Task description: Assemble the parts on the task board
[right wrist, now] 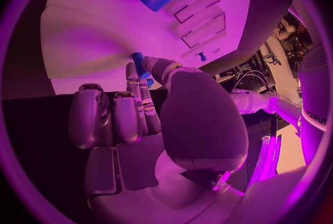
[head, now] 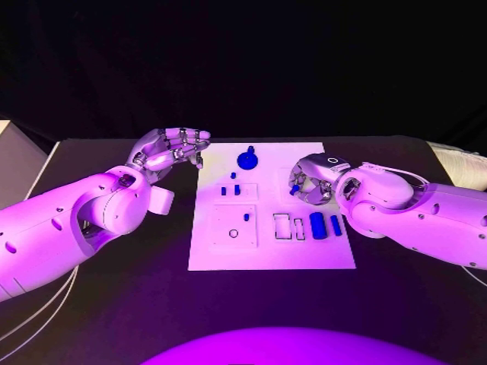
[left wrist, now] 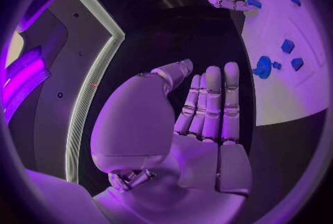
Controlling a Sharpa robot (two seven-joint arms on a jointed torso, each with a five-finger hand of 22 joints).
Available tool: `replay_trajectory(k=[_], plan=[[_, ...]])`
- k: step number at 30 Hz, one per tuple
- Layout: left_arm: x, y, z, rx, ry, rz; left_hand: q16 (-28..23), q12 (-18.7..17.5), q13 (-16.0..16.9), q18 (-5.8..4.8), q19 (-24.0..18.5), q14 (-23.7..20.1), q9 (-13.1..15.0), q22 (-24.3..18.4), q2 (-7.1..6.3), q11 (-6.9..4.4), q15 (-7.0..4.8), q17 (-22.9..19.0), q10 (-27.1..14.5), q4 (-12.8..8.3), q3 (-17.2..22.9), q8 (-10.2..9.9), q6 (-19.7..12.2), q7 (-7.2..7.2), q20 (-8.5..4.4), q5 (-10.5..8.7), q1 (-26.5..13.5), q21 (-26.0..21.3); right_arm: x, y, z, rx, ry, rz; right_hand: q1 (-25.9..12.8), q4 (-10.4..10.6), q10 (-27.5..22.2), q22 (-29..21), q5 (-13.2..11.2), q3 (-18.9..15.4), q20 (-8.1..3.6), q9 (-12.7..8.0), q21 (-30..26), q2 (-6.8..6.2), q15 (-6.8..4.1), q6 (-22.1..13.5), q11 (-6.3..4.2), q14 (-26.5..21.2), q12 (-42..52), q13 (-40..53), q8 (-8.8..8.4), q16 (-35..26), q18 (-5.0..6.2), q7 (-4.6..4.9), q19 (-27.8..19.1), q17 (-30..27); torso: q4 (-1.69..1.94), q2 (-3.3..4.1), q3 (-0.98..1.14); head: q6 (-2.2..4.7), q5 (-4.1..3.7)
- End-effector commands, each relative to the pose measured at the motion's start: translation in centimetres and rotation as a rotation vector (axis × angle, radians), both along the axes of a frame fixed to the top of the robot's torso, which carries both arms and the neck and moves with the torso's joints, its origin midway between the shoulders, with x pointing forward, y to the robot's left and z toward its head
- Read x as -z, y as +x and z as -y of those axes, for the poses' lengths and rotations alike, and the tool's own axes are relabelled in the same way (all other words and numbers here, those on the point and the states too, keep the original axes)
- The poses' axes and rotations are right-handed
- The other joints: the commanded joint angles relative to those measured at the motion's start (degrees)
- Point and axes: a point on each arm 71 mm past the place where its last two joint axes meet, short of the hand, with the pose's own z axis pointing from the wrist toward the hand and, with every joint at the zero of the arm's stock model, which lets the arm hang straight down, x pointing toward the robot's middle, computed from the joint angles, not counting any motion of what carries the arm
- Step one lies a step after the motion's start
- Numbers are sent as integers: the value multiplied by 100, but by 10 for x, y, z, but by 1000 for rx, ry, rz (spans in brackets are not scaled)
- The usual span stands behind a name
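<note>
**Right robot hand pinches a small blue part over the task board**

The white task board [head: 271, 258] lies mid-desk [head: 112, 304]. The right robot hand [head: 310, 182] sits over the board's 3 o'clock edge, thumb and a finger pinching a small blue part [right wrist: 138, 60]. The left robot hand [head: 173, 148] hangs beside the board's 10 o'clock corner, holding nothing, fingers partly bent and together. A round blue part [head: 248, 160] rests at 12 o'clock; blue bars [head: 317, 226] lie toward 4 o'clock.

White task board [head: 271, 258] flat mid-table; blue parts [head: 317, 226] on it, one [right wrist: 139, 61] prob. pinched by right hand [head: 310, 185].
</note>
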Motion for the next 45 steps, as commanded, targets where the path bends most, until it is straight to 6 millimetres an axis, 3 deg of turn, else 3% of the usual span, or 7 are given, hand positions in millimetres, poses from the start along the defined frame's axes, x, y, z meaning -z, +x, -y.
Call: replay_trajectory(k=[1, 12, 13, 16, 26, 35, 45], plan=[[-1, 0, 1, 1, -9, 11, -19, -10, -5, 84, 50, 7, -9, -5, -7, -2, 37, -6, -26, 2, -25, 15, -48, -4, -7, 26, 72, -22, 0, -1, -3, -3, 12, 23, 6, -2, 73, 28, -38, 31, -38, 51, 30, 100, -49, 66, -26, 144, 18, 24, 59, 28, -83, -21, 61, 11, 1, 2, -2, -9, -1], [-1, 0, 1, 3, -8, 7, -18, -3, -7, 85, 56, 9, -10, -9, -3, -3, 36, -8, -24, 1, -28, 23, -46, -5, -7, 26, 79, -25, -3, 0, 1, 61, 87, 45, 48, -78, 281, 287, -10, 75, -85, 186, 290, 256, -102, 186, -86, 154, -9, 70, 214, 77, -141, -75, 137, 62, 2, -10, -5, -22, -13], [-1, 0, 1, 4, -8, 7, -19, -2, -9, 85, 58, 8, -11, -11, -4, -3, 35, -9, -26, -1, -29, 25, -46, -5, -7, 26, 82, -26, -3, 0, 1, 68, 99, 42, 73, -111, 308, 328, -112, 118, -94, 219, 329, 296, -110, 178, -87, 153, -31, 79, 238, 80, -149, -75, 146, 57, 2, -11, -6, -20, -13], [-1, 0, 1, 4, -8, 6, -19, -2, -9, 85, 58, 8, -11, -11, -4, -3, 35, -9, -26, -1, -29, 25, -46, -5, -7, 26, 82, -26, -5, -1, 3, 84, 129, 35, 94, -145, 338, 376, -114, 169, -99, 250, 377, 331, -110, 164, -95, 152, -51, 88, 259, 83, -160, -71, 159, 53, 1, -14, -8, -14, -4], [0, 0, -1, -2, -5, 4, -19, -2, -9, 85, 58, 8, -11, -11, -4, -3, 35, -9, -26, -1, -29, 25, -46, -5, -7, 26, 82, -26, -27, -17, 0, 69, 219, 28, 89, -225, 351, 401, -109, 180, -99, 299, 397, 251, -105, 142, -87, 148, -101, 102, 288, 86, -164, -54, 159, 46, -3, -3, -4, -25, 54], [1, 0, 1, 2, -8, 2, -19, -2, -9, 85, 58, 8, -11, -11, -4, -3, 35, -9, -26, -1, -29, 25, -46, -5, -7, 26, 82, -26, -34, -38, -33, -36, 258, 12, 92, -234, 355, 404, -103, 183, -99, 304, 400, 248, -105, 142, -87, 148, -106, 104, 292, 87, -164, -53, 159, 47, -19, -6, -1, -34, 125], [3, 0, 3, 8, -12, -3, -19, -2, -9, 85, 58, 8, -11, -11, -4, -3, 35, -9, -26, -1, -29, 25, -46, -5, -7, 26, 82, -26, -18, -64, -83, -187, 256, -16, 98, -255, 354, 382, -97, 189, -98, 311, 374, 237, -104, 134, -85, 143, -118, 107, 293, 79, -158, -48, 149, 23, 11, -15, -7, -47, 199]])
